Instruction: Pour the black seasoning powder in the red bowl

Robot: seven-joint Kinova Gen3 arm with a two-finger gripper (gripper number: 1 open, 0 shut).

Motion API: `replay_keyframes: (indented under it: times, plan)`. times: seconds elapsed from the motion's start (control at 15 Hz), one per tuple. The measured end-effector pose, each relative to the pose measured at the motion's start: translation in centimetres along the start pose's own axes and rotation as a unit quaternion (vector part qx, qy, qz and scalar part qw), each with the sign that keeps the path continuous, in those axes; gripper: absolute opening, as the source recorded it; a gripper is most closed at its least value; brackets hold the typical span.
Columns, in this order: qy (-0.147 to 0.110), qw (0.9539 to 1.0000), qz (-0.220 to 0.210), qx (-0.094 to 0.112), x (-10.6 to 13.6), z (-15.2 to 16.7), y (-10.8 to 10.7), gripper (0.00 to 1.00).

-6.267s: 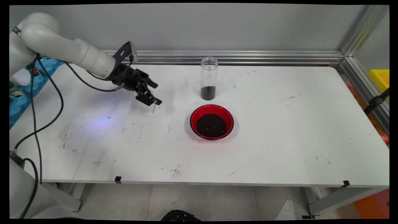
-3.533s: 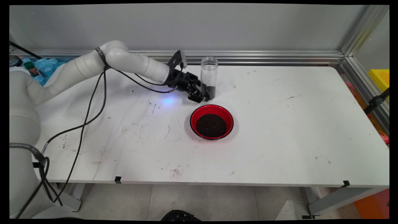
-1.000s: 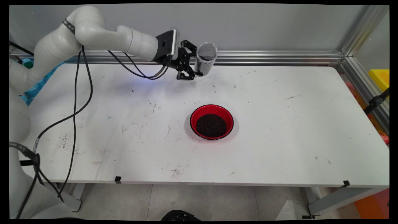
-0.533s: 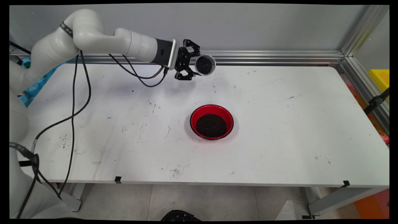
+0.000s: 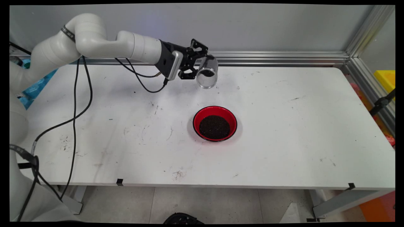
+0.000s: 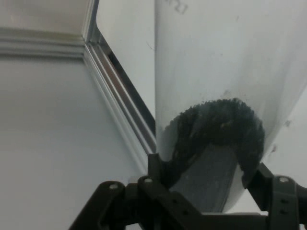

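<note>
My gripper is shut on a clear plastic jar with a little dark granular stuff in it, held in the air over the far middle of the table. The jar is tipped but not yet level, its open mouth pointing up and toward the camera. In the hand view the jar fills the frame between the fingers, with the dark grains lying along its wall. A red bowl holding the same dark grains sits on the table, nearer the front than the jar's mouth.
White table with scuff marks. An aluminium rail runs along the far edge and down the right side. Black cables hang from the arm at the left. Coloured items lie beyond the table's left and right edges.
The gripper came from the left, closed on the jar standing behind the bowl, and lifted it. Since then the jar has rotated from upright to a tilt with its mouth toward the camera.
</note>
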Motion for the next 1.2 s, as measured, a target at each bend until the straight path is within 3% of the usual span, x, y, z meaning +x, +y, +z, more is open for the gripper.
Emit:
replay_keyframes:
  times: [0.27,0.47,1.2]
  plan:
    - [-0.003,0.9973,0.072,0.018,0.6,0.2,0.0,0.0]
    - [-0.008,0.9916,0.124,0.035,1.1,0.5,0.1,0.0]
    - [-0.019,0.9582,0.271,0.09,2.5,1.5,1.0,0.0]
